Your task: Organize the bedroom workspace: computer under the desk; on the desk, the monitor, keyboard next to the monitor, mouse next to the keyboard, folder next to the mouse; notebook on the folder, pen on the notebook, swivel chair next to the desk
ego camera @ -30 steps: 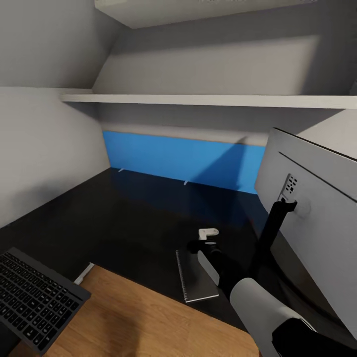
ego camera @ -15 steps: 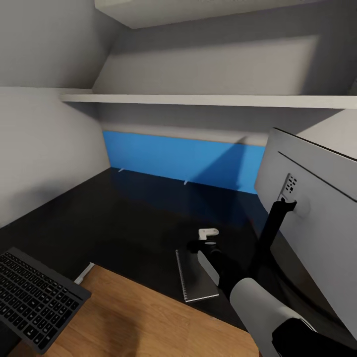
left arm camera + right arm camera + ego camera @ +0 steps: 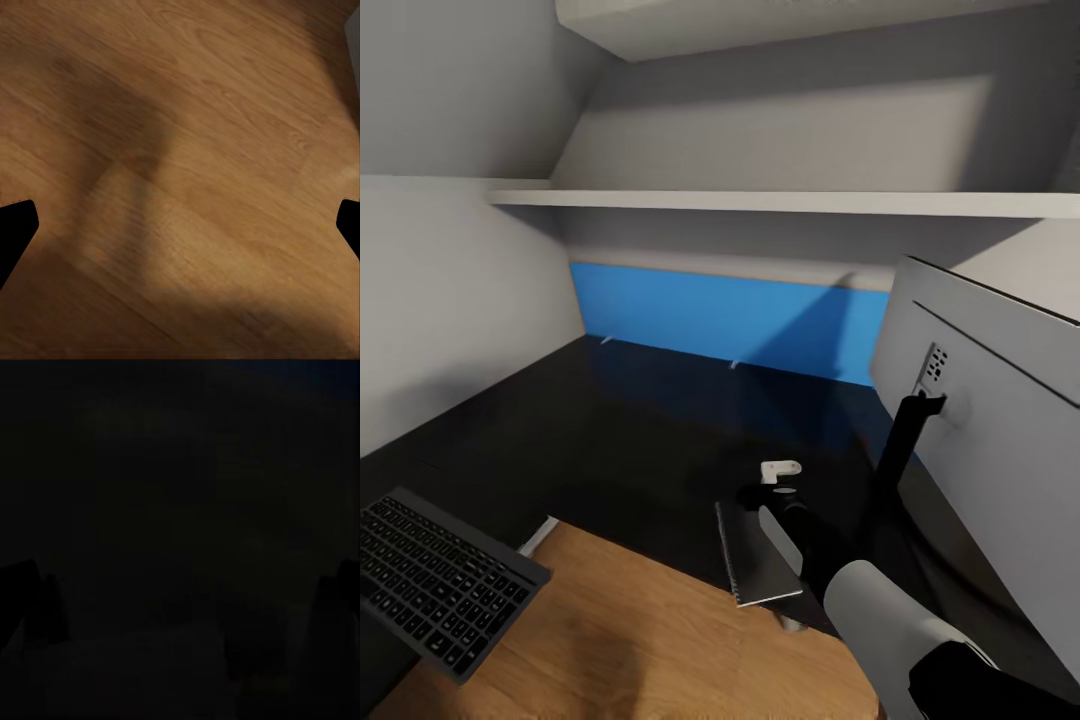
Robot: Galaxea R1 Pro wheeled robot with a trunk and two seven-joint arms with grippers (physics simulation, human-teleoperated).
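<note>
The glossy black desk [image 3: 640, 430] fills the middle of the head view. On its right the monitor [image 3: 1000, 420] stands with its silver-grey back and black neck toward me. A thin grey notebook [image 3: 745, 560] is held by my right gripper above the desk's front edge, one corner past it, under my right wrist. My right gripper [image 3: 778, 478] sits just beyond it over the desktop. The dark right wrist view faintly shows that gripper [image 3: 180, 585] with fingertips wide apart. The keyboard [image 3: 445, 580] is at lower left, on the black desktop, jutting out over the floor. My left gripper [image 3: 180, 225] is open above bare floor.
A blue panel [image 3: 720, 320] stands along the desk's back edge under a white shelf [image 3: 760, 203]. A grey wall [image 3: 450, 300] closes the left side. Light wood floor [image 3: 640, 640] lies in front of the desk, with a white foot bar [image 3: 538, 538] at the edge.
The whole head view has shifted slightly, so the camera moved: desk edge and keyboard sit a little higher. The right arm and the notebook hold the same place in the picture.
</note>
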